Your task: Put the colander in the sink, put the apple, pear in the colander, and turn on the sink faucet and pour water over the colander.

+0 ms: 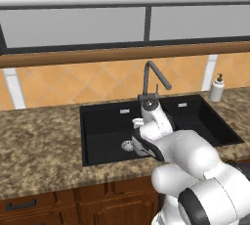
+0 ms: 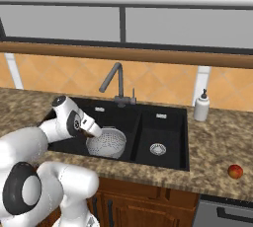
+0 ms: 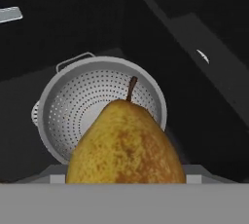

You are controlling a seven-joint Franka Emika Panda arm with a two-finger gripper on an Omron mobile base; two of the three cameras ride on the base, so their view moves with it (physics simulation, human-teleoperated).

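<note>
The grey perforated colander [image 3: 73,103] stands in the larger basin of the black sink [image 2: 165,122], also seen as the colander [image 2: 109,143] from the right base. A yellowish-brown pear [image 3: 126,145] hangs stem-up just above the colander's near rim, close to the hand camera. My gripper [image 2: 98,132] reaches down over the colander's left edge and is shut on the pear, which hides the fingertips. The red-orange apple [image 2: 235,171] lies on the counter far to the right. The dark faucet [image 2: 116,85] rises behind the sink with no water running.
A white soap dispenser [image 2: 201,106] stands on the granite counter to the right of the smaller basin, whose silver drain [image 2: 157,148] is bare. A tiled wall and window run along the back. My arm covers the middle of the sink [image 1: 105,121] in the left base view.
</note>
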